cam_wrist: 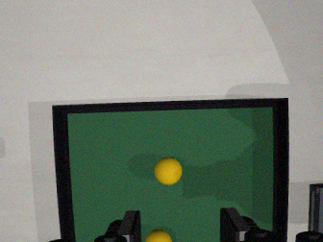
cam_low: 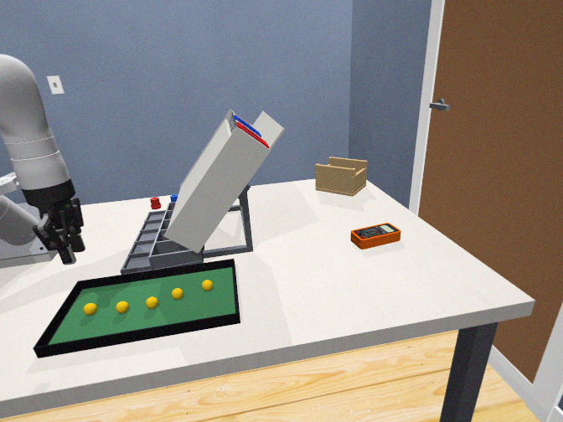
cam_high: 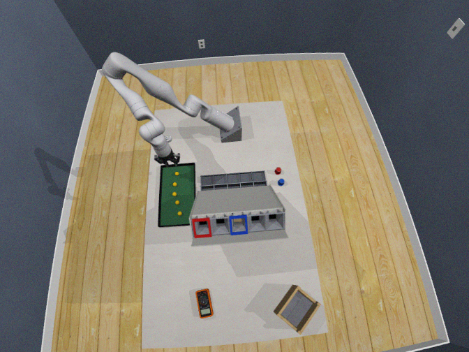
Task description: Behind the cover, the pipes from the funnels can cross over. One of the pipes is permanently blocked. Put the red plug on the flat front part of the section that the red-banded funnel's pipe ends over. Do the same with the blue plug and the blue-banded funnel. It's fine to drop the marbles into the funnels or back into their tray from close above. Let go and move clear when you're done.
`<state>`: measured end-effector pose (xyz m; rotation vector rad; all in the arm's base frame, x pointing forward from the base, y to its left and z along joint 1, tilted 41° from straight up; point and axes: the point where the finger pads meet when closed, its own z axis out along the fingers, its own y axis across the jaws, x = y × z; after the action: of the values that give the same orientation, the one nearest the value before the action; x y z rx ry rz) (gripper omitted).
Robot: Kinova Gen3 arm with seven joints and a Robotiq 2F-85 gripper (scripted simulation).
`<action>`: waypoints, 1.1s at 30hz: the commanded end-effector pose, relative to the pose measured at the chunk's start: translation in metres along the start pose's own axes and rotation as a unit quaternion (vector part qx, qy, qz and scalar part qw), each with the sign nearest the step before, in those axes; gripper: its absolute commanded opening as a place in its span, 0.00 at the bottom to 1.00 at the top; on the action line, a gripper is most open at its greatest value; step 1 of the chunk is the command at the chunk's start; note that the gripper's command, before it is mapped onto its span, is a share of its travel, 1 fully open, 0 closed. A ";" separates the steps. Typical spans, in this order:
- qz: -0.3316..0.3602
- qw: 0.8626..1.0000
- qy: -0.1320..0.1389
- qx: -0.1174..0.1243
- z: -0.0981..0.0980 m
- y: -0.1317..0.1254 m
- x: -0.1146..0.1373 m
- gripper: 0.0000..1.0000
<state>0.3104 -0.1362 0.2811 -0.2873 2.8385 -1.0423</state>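
My gripper (cam_high: 171,164) (cam_low: 74,254) (cam_wrist: 180,216) is partly open and empty, above the robot-side end of the green marble tray (cam_high: 160,197) (cam_low: 136,335) (cam_wrist: 168,105). Several yellow marbles lie in a row in it; the nearest marble (cam_high: 176,173) (cam_low: 90,308) (cam_wrist: 168,171) shows ahead of the fingers in the wrist view. The red plug (cam_high: 278,170) (cam_low: 155,203) and blue plug (cam_high: 280,181) (cam_low: 173,198) stand on the table beyond the sections (cam_high: 232,177) (cam_low: 141,249). The red band (cam_high: 202,235) rims the leftmost funnel, the blue band (cam_high: 238,216) the middle one. The cover (cam_high: 236,198) hides the pipes.
The tilted funnel box (cam_low: 222,182) rises over the sections, beside the marble tray. An orange multimeter (cam_high: 204,303) (cam_low: 375,235) and an open wooden box (cam_high: 280,303) (cam_low: 338,179) stand at the table end away from the arm's base (cam_high: 231,135).
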 end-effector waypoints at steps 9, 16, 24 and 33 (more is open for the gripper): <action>-0.002 1.000 0.002 0.001 0.070 -0.003 0.002 0.50; -0.002 1.000 0.002 0.001 0.110 -0.005 0.003 0.50; -0.002 1.000 0.002 0.001 0.110 -0.005 0.003 0.50; -0.002 1.000 -0.013 -0.007 0.110 -0.005 0.004 0.50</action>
<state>0.3251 -0.2089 0.2019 -0.3126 2.8255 -1.0144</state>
